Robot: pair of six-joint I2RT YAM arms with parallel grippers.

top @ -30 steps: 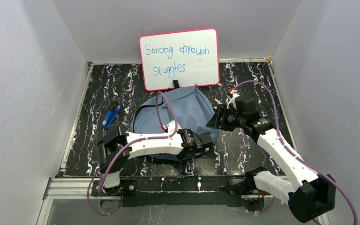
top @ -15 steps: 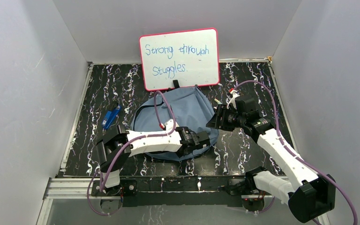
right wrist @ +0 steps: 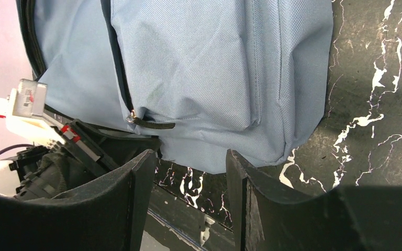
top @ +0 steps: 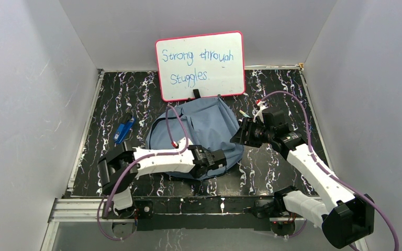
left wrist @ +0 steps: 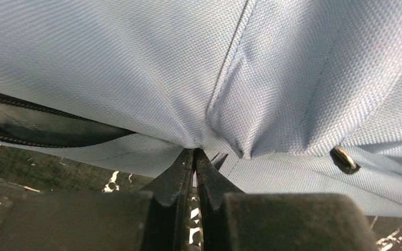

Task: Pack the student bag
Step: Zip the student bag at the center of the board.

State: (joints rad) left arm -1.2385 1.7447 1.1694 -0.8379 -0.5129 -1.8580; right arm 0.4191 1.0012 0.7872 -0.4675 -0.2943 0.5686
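Observation:
The student bag, soft grey-blue fabric with dark zipper lines, lies flat in the middle of the black marbled table. My left gripper is at its near right edge, shut on a fold of the bag's fabric. A dark open zipper slit shows at the left of the left wrist view and a metal zipper pull at the right. My right gripper hovers open beside the bag's right side. Nothing is between its fingers, and the bag and a zipper pull lie ahead of it.
A pink-framed whiteboard with blue writing leans on the back wall just behind the bag. A small blue object lies on the table left of the bag. White walls close in the left, right and back sides.
The left gripper has shut onto the bag's fabric and drawn slightly leftward, its arm lowering. The right arm has not moved.

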